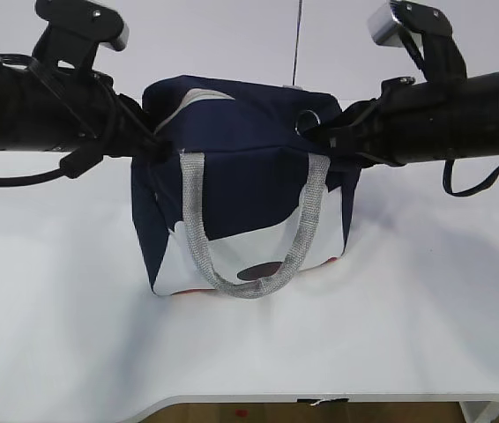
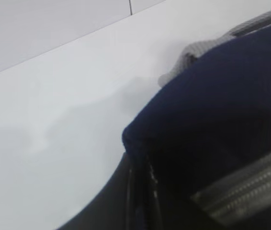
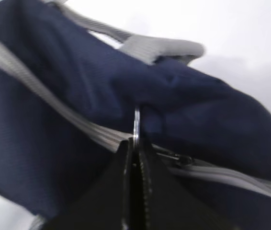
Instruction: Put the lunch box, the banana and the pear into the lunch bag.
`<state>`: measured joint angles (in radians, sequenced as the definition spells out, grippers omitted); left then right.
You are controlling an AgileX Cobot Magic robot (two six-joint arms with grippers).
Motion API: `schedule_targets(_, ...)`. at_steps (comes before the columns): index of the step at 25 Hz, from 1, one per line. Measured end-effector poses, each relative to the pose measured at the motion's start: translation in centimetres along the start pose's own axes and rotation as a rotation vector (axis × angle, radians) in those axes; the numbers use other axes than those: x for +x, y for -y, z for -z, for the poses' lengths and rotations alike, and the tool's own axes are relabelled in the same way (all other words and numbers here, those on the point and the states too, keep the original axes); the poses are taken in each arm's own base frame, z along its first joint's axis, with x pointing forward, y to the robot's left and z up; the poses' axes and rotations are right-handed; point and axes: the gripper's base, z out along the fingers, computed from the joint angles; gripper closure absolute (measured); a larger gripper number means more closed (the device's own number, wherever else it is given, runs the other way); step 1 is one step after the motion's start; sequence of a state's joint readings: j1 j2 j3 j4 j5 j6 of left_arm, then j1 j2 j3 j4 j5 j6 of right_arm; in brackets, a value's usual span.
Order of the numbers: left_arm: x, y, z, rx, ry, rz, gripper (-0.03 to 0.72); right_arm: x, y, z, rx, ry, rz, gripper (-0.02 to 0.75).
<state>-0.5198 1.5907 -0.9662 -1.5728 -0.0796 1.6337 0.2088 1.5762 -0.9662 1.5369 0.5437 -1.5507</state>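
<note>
- Navy-blue fabric makes up the boxy lunch bag (image 1: pixel 245 167), which in the exterior view stands upright on the white table (image 1: pixel 64 335), its grey webbing handle (image 1: pixel 249 238) hanging down the near face. The left jaws (image 1: pixel 154 145) pinch the bag's top corner at 9 o'clock; the right jaws (image 1: pixel 320 132) meet the metal ring pull (image 1: pixel 307 121) at 3 o'clock. One arm likely anchors the bag while the other works the zipper.
- The exterior view shows no lunch box, banana or pear; whether they are inside the bag cannot be told, since the top looks nearly closed and the lining is hidden.
- In the left wrist view, the left jaws (image 2: pixel 140 158) are closed on a fold of the navy-blue fabric (image 2: pixel 221 110) at the bag's corner, holding it steady. The grey zipper tape (image 2: pixel 250 187) runs off at 4 o'clock, blurred; the fingertips are dark and hard to separate.
- In the right wrist view, the right jaws (image 3: pixel 134 153) are clamped flat on the thin ring pull (image 3: pixel 137 122), which stands edge-on at 12 o'clock from them. The grey zipper line (image 3: pixel 78 124) crosses behind; the slider is partly hidden, and which way it must travel is unclear.
</note>
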Motion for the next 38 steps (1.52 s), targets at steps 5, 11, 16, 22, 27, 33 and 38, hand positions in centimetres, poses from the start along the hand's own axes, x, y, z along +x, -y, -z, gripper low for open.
schedule_targets(5,-0.3,0.0,-0.5,0.003,0.005,-0.016,0.693,0.1,-0.8,0.1,-0.094,-0.015,0.000,0.731)
schedule_targets(11,-1.6,0.2,-0.4,0.023,0.044,-0.043,0.690,0.1,-1.2,0.1,-0.133,-0.019,0.004,0.731)
schedule_targets(16,-3.2,0.4,1.6,0.063,0.114,-0.070,0.537,0.2,-1.2,0.1,-0.126,-0.020,0.006,0.731)
schedule_targets(22,-5.3,-0.1,4.6,0.074,0.213,-0.102,0.265,0.1,-0.9,0.1,-0.099,-0.019,0.006,0.731)
schedule_targets(27,-5.4,0.7,5.2,0.228,0.225,-0.123,0.237,0.1,-0.8,0.1,-0.083,-0.011,-0.004,0.731)
schedule_targets(33,-4.8,2.8,5.9,0.465,0.208,-0.227,0.234,-0.2,-0.5,0.1,-0.050,0.018,-0.029,0.731)
schedule_targets(38,-4.2,3.3,5.6,0.504,0.175,-0.318,0.232,-0.4,-0.4,0.1,-0.038,0.045,-0.046,0.731)
